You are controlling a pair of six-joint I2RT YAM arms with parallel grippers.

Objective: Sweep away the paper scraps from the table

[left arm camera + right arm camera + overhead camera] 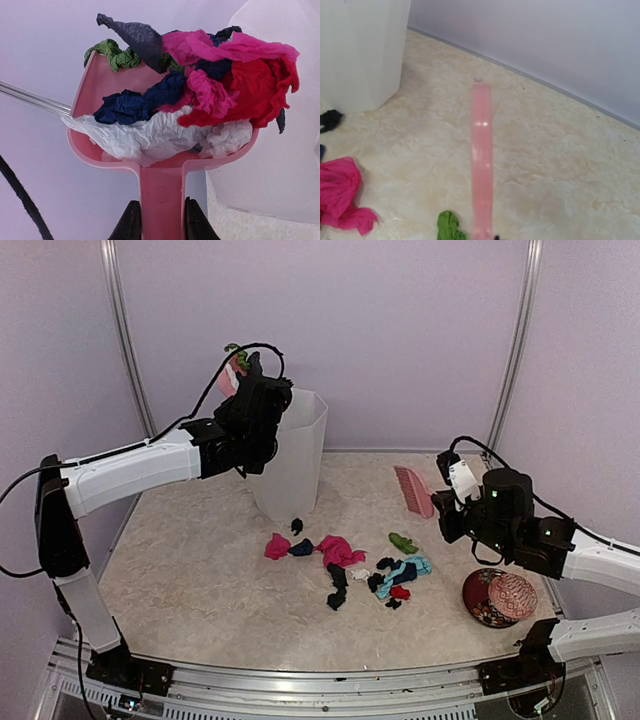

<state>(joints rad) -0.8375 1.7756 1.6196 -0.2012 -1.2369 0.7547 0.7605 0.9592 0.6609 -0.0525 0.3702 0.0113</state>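
Note:
My left gripper [246,390] [161,222] is shut on the handle of the pink dustpan [161,195], held high beside the rim of the white bin [297,455]. The pan is heaped with paper scraps [200,95] in white, navy, magenta, red and green. More scraps [340,552] lie on the table [190,570] in front of the bin: magenta, black, teal [411,567], green [402,541] and red. My right gripper [447,502] is shut on a pink brush [413,490] [481,150], held well above the table right of the scraps. Its fingers hardly show in the right wrist view.
A round red patterned dish [498,597] sits at the near right by my right arm. The bin also shows in the left wrist view [280,150] and the right wrist view [360,50]. Lilac walls ring the table. A magenta scrap [340,192] and a green one [449,226] lie near the brush.

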